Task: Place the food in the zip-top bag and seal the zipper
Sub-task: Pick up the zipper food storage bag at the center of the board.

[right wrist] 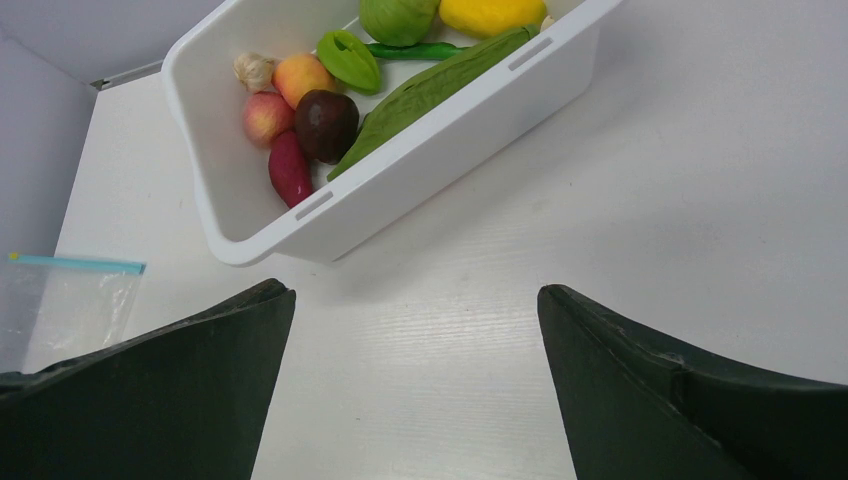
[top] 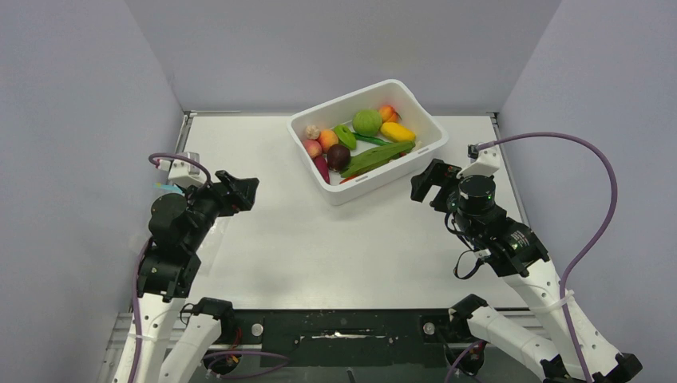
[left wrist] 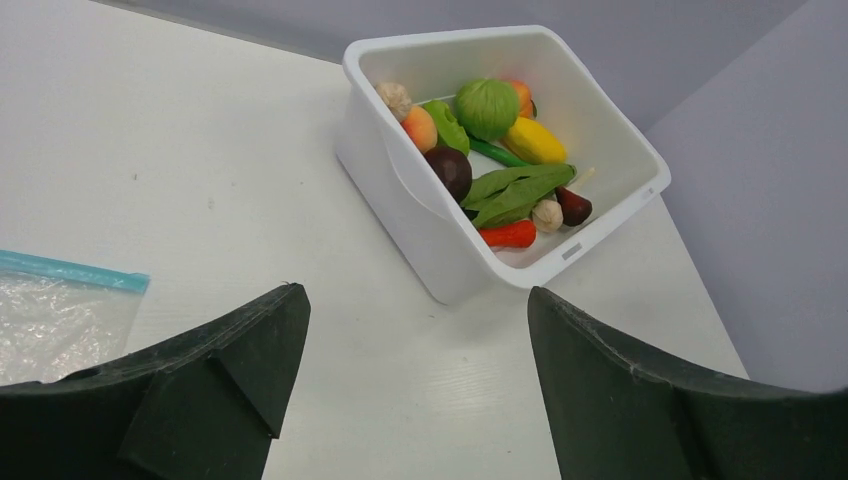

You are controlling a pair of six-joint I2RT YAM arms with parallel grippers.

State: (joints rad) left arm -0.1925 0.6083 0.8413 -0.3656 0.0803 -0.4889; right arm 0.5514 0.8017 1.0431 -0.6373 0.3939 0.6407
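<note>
While both arms crouch with elbows bent, the left hand (top: 239,191) and right hand (top: 427,182) hang above the surface (top: 319,247), each pointed at the white tub (top: 351,191) from its own side. Their fingers are spread wide and hold nothing, and neither touches the tub. The food (top: 367,121) lies heaped inside the tub. To the tub's left, well apart from it, the zip-top bag (left wrist: 55,315) lies flat — its blue zipper (left wrist: 70,270) runs along one edge.

Food (top: 338,155) was heaped loose in the white tub (top: 383,171). Clear crinkly zip-top bag (left wrist: 55,325) was laid flat on the surface (top: 319,247), well apart, blue zipper (left wrist: 70,272) along the back edge.
</note>
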